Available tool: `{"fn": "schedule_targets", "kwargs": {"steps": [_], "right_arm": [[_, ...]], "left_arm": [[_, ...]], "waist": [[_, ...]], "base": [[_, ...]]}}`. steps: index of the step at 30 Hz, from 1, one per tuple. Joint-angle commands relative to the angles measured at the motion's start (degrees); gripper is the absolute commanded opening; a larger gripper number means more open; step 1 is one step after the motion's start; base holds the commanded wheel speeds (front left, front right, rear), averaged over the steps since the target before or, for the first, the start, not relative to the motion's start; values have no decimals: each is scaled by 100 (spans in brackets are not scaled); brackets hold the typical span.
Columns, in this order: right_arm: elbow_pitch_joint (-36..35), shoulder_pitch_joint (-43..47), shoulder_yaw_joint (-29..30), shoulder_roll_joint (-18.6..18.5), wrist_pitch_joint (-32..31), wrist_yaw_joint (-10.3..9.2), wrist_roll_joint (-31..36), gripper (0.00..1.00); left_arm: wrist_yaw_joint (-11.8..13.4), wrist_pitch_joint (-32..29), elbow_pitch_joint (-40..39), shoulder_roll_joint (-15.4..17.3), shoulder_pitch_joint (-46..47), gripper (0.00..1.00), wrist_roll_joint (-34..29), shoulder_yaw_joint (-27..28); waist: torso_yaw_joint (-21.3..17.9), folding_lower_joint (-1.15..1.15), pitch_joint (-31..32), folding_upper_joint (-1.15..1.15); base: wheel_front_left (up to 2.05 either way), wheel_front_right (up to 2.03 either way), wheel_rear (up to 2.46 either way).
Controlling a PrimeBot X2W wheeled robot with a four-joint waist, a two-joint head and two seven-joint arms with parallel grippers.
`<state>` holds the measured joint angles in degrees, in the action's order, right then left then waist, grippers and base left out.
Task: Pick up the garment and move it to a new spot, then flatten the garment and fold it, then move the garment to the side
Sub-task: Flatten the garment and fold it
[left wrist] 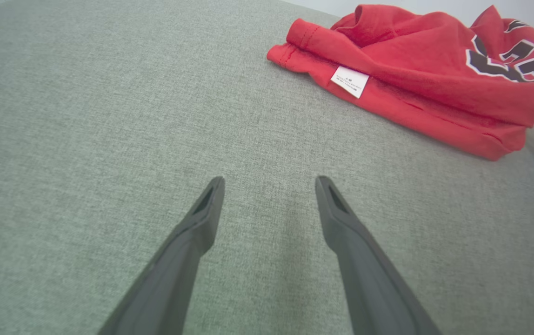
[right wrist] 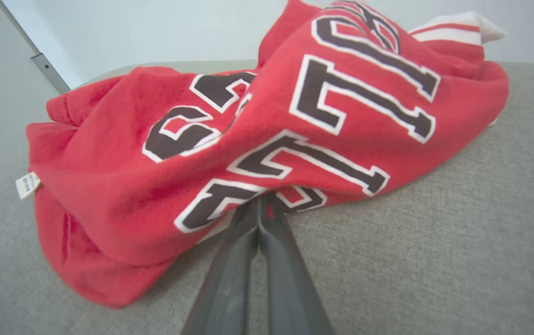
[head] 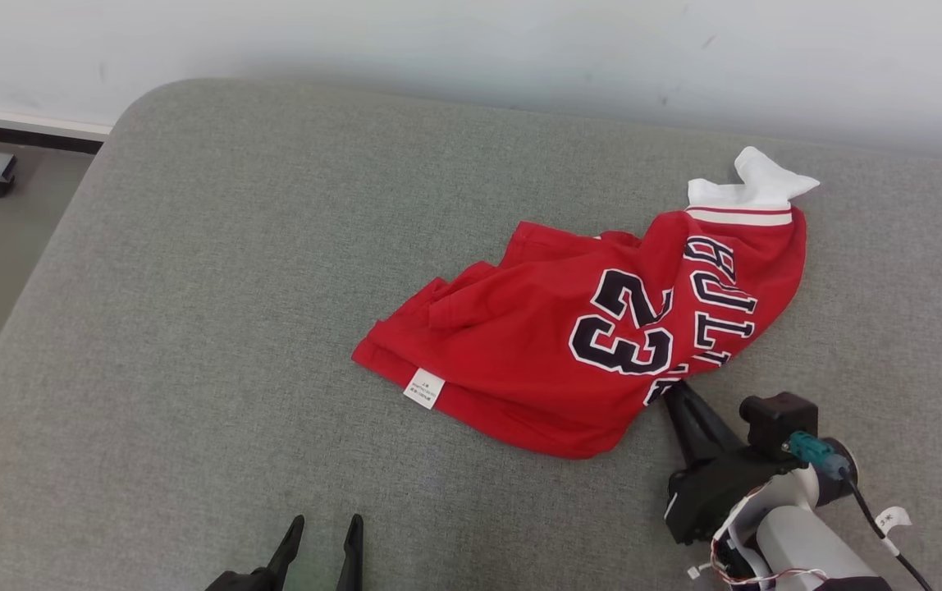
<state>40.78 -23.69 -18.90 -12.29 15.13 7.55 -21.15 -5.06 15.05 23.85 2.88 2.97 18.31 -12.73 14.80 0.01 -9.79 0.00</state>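
While the wide grey woven cushion (head: 192, 345) is mostly bare, its right half is occupied by a crumpled red jersey (head: 537, 361) with a black-and-white 23, block lettering and a white striped band at the far end. The jersey is bunched in several layers.

Risk, judged: only a thin bit of the near edge seems to be caught, so the cloth could be dropped on the lift. More than one layer could also be taken, and the jersey would then be carried as a lump and be harder to flatten.

The right gripper (right wrist: 260, 204) is seen with its fingers pressed together at that near edge, pinching red fabric just under the lettering. How much is pinched cannot be told.

The left gripper (left wrist: 270, 181) is spread wide and holds nothing. It is kept over bare cushion, well apart from the jersey.

A small white label (head: 424, 387) is shown at the hem nearest it.
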Motion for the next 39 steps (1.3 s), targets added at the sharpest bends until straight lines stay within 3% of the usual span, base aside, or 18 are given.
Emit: {"fn": "schedule_targets", "kwargs": {"steps": [1,12,13,15,28,29,30,31,32,39], "right_arm": [[-85,-27,56,-9,-2,-15,49,0],[-1018,480,519,141,-2,-15,160,0],[-1083,544,502,157,-2,-15,110,26],[-1055,675,463,133,-1,-15,50,100],[-521,513,19,185,-2,-15,-1201,100],[-487,457,-33,166,-1,-15,-1230,93],[-444,410,-94,158,-2,-15,-1273,60],[-404,370,-171,152,-2,-15,-1293,18],[-383,331,-233,131,-2,-15,-1304,0],[-825,-115,-352,-71,-2,-15,-1281,0]], "left_arm": [[-2,18,18,-1,31,100,49,8],[-27,18,71,-1,-121,100,15,132],[-31,18,79,-1,-130,100,16,135],[-27,18,93,-1,-148,100,13,151],[-17,18,149,-1,-19,100,49,56],[-13,18,149,-1,-17,100,56,49],[-10,18,151,-1,-16,100,58,47],[-7,18,152,-1,-14,100,65,49],[2,18,155,-1,-14,100,68,57],[30,18,130,-1,-8,100,99,29]], "waist": [[-5,-1,13,0],[-197,-1,250,0],[-216,-1,272,0],[-257,-1,305,0],[-200,-1,117,0],[-171,-1,105,0],[-147,-1,92,0],[-127,-1,80,0],[-113,-1,74,0],[-28,-1,-25,0]], "base": [[0,0,0],[0,0,0],[0,0,0],[0,0,0],[0,0,0],[0,0,0],[0,0,0],[0,0,0],[0,0,0],[0,0,0]]}}
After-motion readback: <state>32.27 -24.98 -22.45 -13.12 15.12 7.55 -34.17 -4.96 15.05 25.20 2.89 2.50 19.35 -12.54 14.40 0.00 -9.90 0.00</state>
